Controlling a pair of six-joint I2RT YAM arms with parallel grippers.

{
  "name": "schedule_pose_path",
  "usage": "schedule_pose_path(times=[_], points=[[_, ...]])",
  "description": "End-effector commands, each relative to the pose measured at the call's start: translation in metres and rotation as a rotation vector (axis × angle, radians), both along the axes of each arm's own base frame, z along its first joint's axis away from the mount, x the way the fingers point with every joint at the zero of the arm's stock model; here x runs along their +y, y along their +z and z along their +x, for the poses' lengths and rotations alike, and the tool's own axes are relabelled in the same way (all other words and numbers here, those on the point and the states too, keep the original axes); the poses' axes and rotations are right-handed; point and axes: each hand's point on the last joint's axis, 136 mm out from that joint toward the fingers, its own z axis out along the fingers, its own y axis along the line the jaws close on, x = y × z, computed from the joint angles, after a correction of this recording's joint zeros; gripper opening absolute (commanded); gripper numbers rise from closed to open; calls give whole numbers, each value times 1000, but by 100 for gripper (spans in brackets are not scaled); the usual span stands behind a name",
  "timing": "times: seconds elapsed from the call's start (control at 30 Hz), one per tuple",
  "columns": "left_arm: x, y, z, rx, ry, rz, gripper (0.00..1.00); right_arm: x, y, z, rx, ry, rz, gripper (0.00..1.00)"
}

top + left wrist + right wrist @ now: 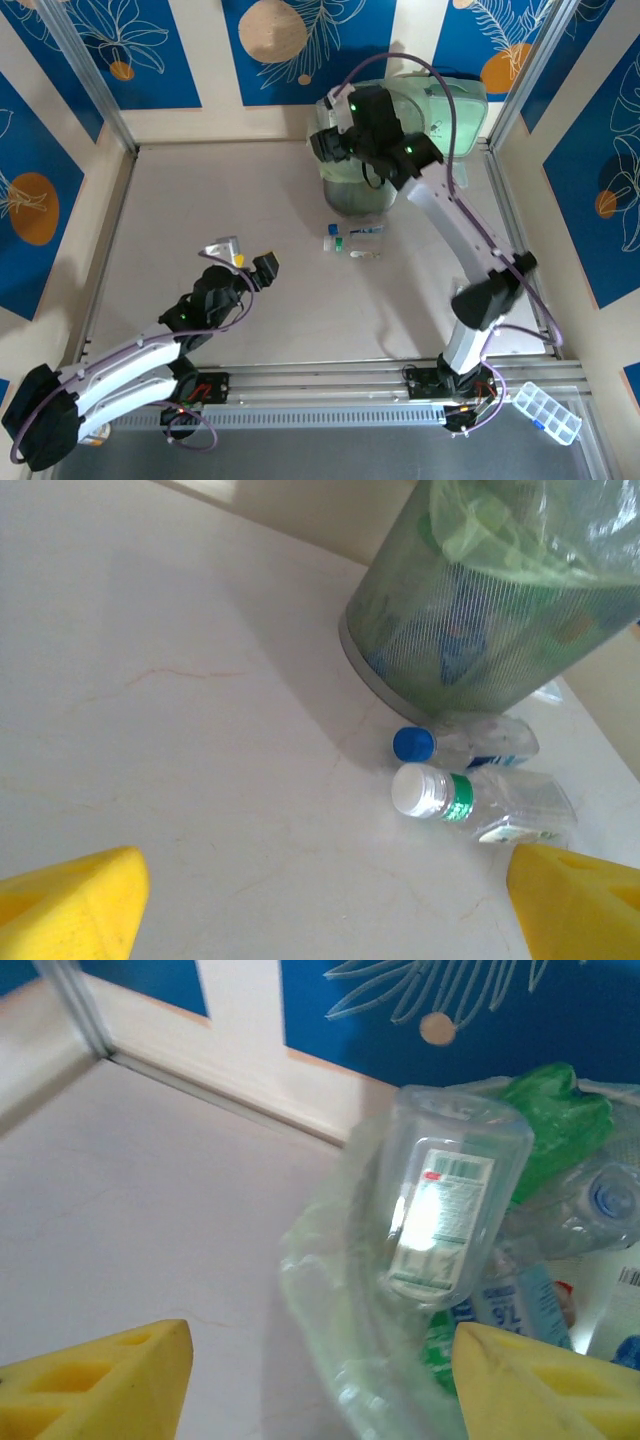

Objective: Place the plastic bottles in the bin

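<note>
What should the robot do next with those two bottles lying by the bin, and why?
Probably ease the left gripper forward toward the white-capped bottle. Its jaws are open and empty, and that bottle and the blue-capped bottle lie on the table beside the bin, not in it.

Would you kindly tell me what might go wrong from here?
The clear bottle is high on the heap in the bin, near its rim, and may tumble out. The blue-capped bottle and white-capped bottle lie side by side at its base; the open left pincer may send one rolling.
</note>
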Motion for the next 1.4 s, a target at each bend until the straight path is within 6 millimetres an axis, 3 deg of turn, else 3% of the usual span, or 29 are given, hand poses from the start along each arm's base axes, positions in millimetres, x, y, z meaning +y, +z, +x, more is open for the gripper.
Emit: schedule_pose_path(times=[0.0, 0.1, 0.37, 0.53, 0.63, 0.73, 0.93, 1.13, 1.37], points=[[-21, 18, 5, -32, -77, -22, 92, -18, 36, -28, -104, -24, 113, 74], [-39, 13, 9, -9, -146, 26, 91, -30, 10, -61, -52, -1, 196, 76], [-99, 3, 15, 69, -392, 135, 93, -64, -91, -131, 75, -77, 535, 78], [-142, -5, 26, 138, -501, 274, 96, -87, -135, -150, 70, -133, 595, 78], [-159, -16, 40, 150, -547, 367, 97, -101, -138, -156, -10, -149, 571, 77], [-180, -31, 49, 166, -626, 433, 97, -135, -136, -156, -89, -295, 581, 77], [-215, -59, 59, 195, -772, 475, 95, -174, -118, -172, -228, -378, 673, 74], [-232, -67, 64, 187, -852, 511, 92, -183, -119, -169, -221, -403, 703, 74], [-232, -75, 74, 185, -857, 597, 92, -187, -125, -164, -178, -416, 739, 74]])
